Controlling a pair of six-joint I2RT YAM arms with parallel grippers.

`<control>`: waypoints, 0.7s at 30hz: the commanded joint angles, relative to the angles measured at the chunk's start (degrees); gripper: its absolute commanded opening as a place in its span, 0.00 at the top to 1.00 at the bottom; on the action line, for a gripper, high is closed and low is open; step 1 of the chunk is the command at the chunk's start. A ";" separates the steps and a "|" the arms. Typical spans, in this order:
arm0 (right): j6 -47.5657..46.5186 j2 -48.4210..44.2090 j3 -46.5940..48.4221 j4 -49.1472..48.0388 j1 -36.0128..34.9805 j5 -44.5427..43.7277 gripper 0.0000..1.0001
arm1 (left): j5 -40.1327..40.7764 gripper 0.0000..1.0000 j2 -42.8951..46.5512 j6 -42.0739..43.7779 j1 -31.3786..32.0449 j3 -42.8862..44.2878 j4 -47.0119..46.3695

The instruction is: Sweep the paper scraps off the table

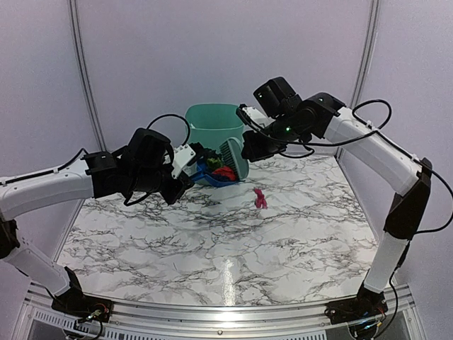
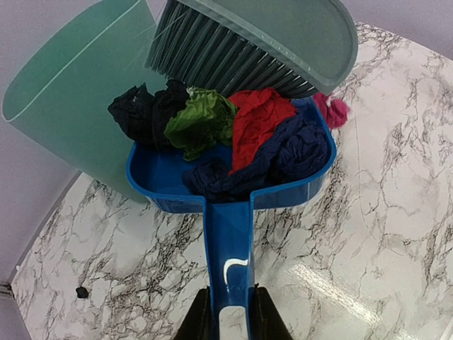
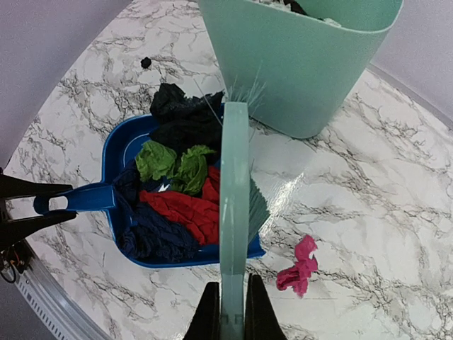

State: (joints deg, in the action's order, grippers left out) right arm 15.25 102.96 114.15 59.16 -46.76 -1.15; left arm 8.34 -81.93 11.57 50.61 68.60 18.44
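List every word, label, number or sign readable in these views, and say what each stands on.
No readable words or numbers in any view.
One sign only: a white curved mark on the handle of the blue dustpan, with no letters.
The green brush and the green bin bear no print.

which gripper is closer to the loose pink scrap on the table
Right. The right gripper, holding the brush, is close beside the pink scrap. The left gripper holds the dustpan by its handle, with the whole pan between it and the scrap.
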 commanded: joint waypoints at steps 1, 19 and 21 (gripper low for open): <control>0.93 -1.13 4.44 -0.61 -1.14 -0.46 1.00 | 1.86 1.00 1.20 0.65 -0.25 4.02 -2.53; 0.56 2.23 14.34 -2.85 -1.09 -5.03 1.00 | 3.50 1.00 -1.86 2.68 -1.79 13.38 -2.53; 0.57 2.61 15.16 -3.43 -1.13 -5.90 1.00 | 3.22 1.00 -2.67 2.67 -2.35 14.69 -2.53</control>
State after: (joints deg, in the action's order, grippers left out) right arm 15.25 103.85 126.28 57.91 -47.09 -5.15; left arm 11.51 -83.09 13.56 49.32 79.59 18.35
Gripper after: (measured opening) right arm 0.037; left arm 0.145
